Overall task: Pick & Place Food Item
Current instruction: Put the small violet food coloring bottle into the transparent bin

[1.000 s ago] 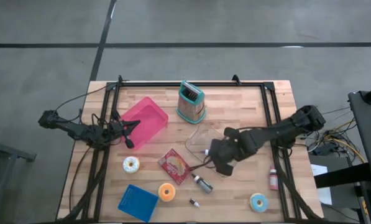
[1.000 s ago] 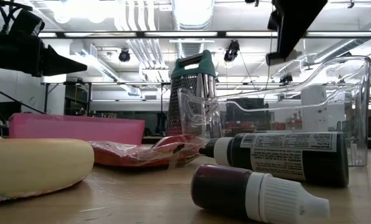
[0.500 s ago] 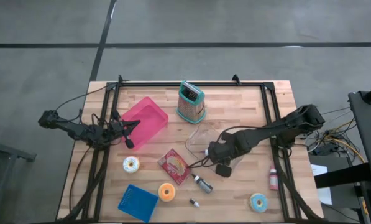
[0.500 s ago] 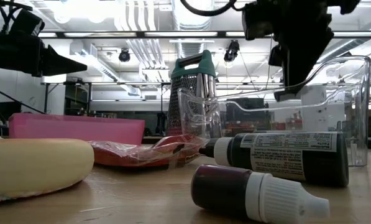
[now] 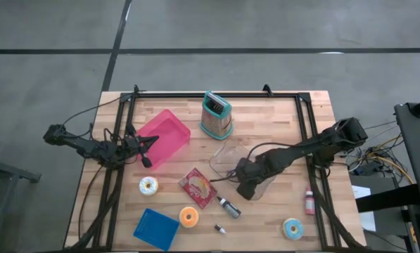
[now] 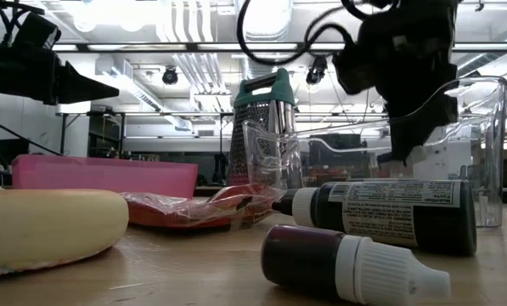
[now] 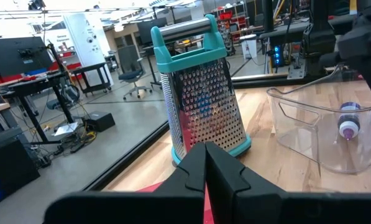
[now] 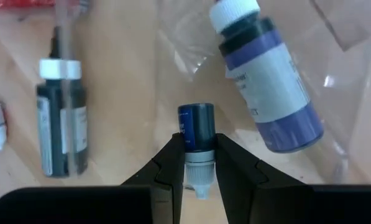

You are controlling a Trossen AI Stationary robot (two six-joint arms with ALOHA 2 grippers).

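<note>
Inside the clear plastic tub (image 5: 232, 156), the right gripper's (image 8: 194, 163) dark fingers pinch a small cylindrical blue bottle (image 8: 196, 127).

grater (image 5: 216, 114) sits at the far middle, pink bin (image 5: 164, 136) to its left, clear container (image 5: 232, 159) just nearer, donuts (image 5: 148, 185) along the near edge.

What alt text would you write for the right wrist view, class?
The right hand grips a small dark-blue dropper bottle above the wooden table. Beyond it lie a larger purple-labelled bottle and a dark green bottle.
</note>
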